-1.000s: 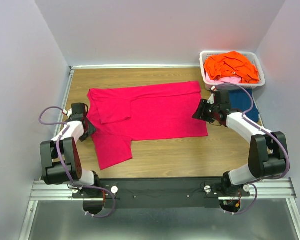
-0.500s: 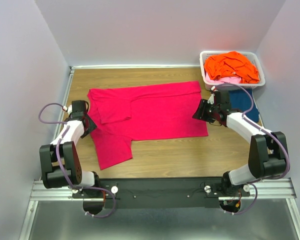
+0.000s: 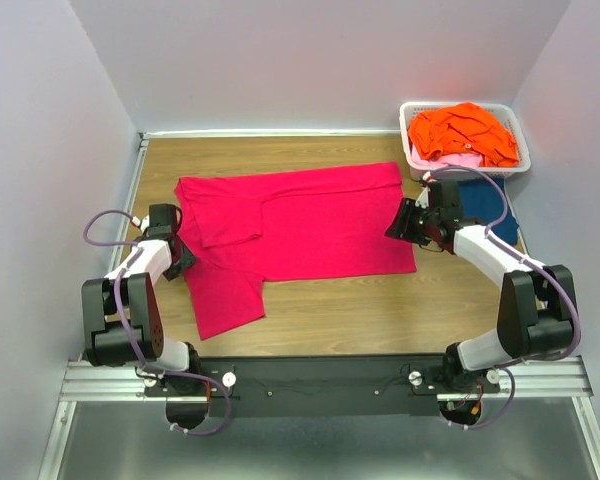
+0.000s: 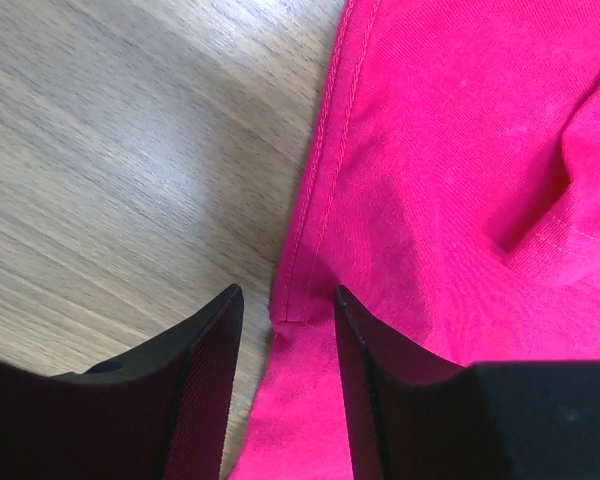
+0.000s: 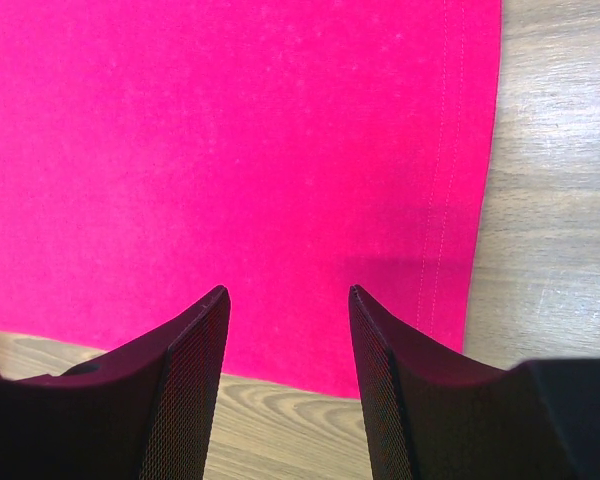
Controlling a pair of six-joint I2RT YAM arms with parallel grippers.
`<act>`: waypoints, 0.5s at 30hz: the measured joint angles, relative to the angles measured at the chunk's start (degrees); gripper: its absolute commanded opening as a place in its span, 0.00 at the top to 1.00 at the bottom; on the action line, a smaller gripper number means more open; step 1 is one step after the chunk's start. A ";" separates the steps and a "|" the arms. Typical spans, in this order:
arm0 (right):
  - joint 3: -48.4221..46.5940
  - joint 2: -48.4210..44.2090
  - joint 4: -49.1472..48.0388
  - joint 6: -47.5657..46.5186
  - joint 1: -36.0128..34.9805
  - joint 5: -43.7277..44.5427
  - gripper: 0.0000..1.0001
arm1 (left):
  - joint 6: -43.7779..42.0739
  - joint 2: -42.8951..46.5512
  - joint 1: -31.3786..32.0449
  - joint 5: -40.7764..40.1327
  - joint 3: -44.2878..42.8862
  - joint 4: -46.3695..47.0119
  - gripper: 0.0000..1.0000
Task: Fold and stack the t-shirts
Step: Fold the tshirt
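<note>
A magenta t-shirt (image 3: 290,225) lies spread on the wooden table, its top edge folded down and one sleeve (image 3: 223,295) pointing toward me. My left gripper (image 3: 177,256) is at the shirt's left edge. In the left wrist view it (image 4: 286,292) stands open, low over the side seam (image 4: 320,190), with cloth between its fingers. My right gripper (image 3: 404,222) hovers open over the shirt's right hem (image 5: 450,200), near the front corner. An orange t-shirt (image 3: 463,132) and a pale pink one (image 3: 463,159) fill the basket. A dark blue t-shirt (image 3: 492,207) lies under the right arm.
The white plastic basket (image 3: 411,108) stands at the back right corner. Grey walls close in the table on the left, back and right. Bare wood (image 3: 380,310) shows in front of the shirt, and the arm rail (image 3: 320,378) runs along the near edge.
My left gripper has shifted a little right, onto the shirt's edge, and its jaws have narrowed slightly. The right arm and the shirts have not moved.
</note>
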State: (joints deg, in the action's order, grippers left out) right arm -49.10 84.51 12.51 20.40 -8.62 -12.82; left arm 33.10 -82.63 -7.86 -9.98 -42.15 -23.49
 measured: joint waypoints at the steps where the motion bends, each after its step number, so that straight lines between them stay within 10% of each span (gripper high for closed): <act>1: 0.00 0.00 0.04 0.00 0.00 0.00 0.42 | 0.00 0.00 0.00 0.00 0.07 0.04 0.54; 9: 0.02 0.00 0.07 0.00 0.00 0.09 0.41 | -0.11 -0.22 0.00 -0.52 0.17 0.26 0.59; 15: 0.44 -0.33 0.24 0.15 0.00 0.87 0.41 | -0.37 -0.22 0.00 -1.31 0.39 0.66 0.82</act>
State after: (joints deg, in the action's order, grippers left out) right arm -48.66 84.18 12.75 20.56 -8.62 -11.94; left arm 32.73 -82.85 -7.86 -11.29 -41.76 -22.83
